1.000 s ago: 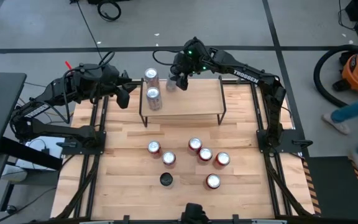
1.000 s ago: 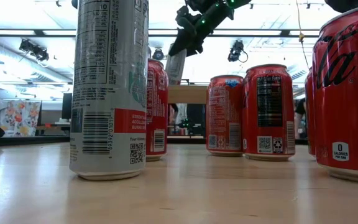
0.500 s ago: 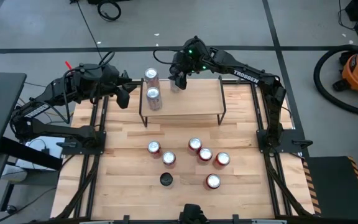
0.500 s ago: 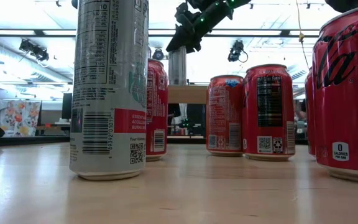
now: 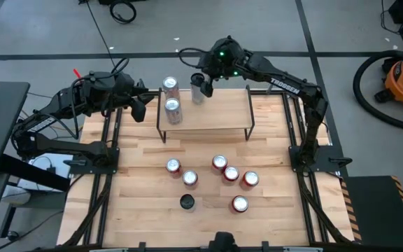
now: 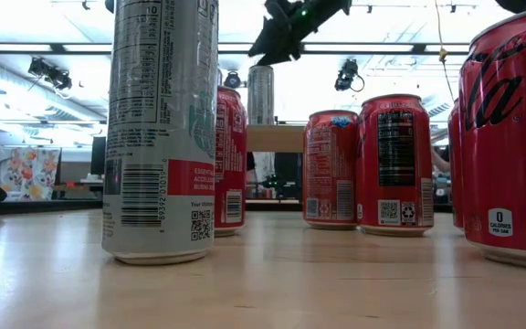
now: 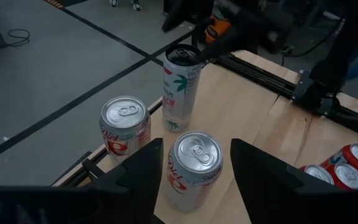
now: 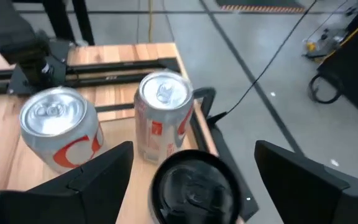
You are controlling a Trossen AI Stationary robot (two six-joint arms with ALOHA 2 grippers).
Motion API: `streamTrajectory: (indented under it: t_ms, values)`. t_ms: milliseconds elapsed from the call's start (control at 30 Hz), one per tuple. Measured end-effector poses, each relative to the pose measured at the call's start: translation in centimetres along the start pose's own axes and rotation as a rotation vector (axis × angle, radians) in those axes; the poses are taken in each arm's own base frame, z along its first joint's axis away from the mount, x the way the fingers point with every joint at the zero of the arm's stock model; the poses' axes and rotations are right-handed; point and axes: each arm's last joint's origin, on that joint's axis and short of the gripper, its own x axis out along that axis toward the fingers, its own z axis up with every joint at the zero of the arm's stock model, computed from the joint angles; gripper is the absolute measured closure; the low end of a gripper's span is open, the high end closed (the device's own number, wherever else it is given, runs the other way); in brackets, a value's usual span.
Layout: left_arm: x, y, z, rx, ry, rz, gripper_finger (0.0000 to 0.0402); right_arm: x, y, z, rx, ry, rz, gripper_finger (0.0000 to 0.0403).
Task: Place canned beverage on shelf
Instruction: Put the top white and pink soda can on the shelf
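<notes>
Far left in the high view, the left gripper [image 5: 137, 105] hangs at the left end of the shelf [image 5: 222, 115], just as it did a second ago; its wrist view shows its fingers [image 7: 138, 177] partly spread with nothing between them, looking down on two silver cans [image 7: 193, 168] that already stand on the board. Those two show left of centre in the upper part of the high view, at the shelf's left end [image 5: 172, 108]. Just right of them, at upper centre, is what changed: the slim tall can [image 5: 198, 89] that the right gripper [image 5: 207, 75] was lowering at a tilt now stands upright at the shelf's back edge, and the gripper has risen off it. In the low view the same can [image 6: 260, 94] stands straight on the board near top centre, with almost no space between its top and the dark gripper [image 6: 277, 37] above. The right wrist view looks down on the can's dark top [image 8: 194, 183] with the right fingers [image 8: 98, 165] spread wide on either side, touching nothing. By this the can counts as placed and released. Lower centre, loose cans [image 5: 231, 173] wait on the table [image 5: 145, 210], so more trips seem likely.
</notes>
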Motion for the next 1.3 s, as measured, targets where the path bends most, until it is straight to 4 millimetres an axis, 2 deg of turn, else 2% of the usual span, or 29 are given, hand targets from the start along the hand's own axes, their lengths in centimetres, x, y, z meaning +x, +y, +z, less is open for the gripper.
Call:
streamTrajectory:
  t_ms: [167, 333, 500, 700, 867, 1067, 1300]
  values:
    - [0.0, 0.0, 0.0, -0.015, 0.0, 0.0, 0.0203, -2.6, 0.1, 0.3, -0.007, 0.035, -0.049, 0.0057]
    - [0.0, 0.0, 0.0, -0.015, 0.0, 0.0, 0.0203, -3.5, -0.9, -1.7, 0.028, 0.228, -0.084, 0.0069]
    - [0.0, 0.0, 0.0, -0.015, -0.001, 0.006, 0.0203, -2.4, -1.8, -3.9, 0.074, 0.312, -0.097, 0.0099]
    - [0.0, 0.0, 0.0, -0.015, -0.003, 0.008, 0.0203, 0.3, -2.5, -6.4, 0.095, 0.275, -0.115, 0.0138]
    - [0.0, 0.0, 0.0, -0.015, -0.003, 0.009, 0.0203, 1.7, -2.2, -7.9, 0.126, 0.241, -0.068, 0.0156]
    - [0.0, 0.0, 0.0, -0.015, -0.003, 0.01, 0.0203, 2.5, -1.5, -9.1, 0.159, 0.264, -0.036, 0.016]
    - [0.0, 0.0, 0.0, -0.016, -0.003, 0.01, 0.0203, 3.1, -0.9, -8.9, 0.152, 0.212, -0.031, 0.016]
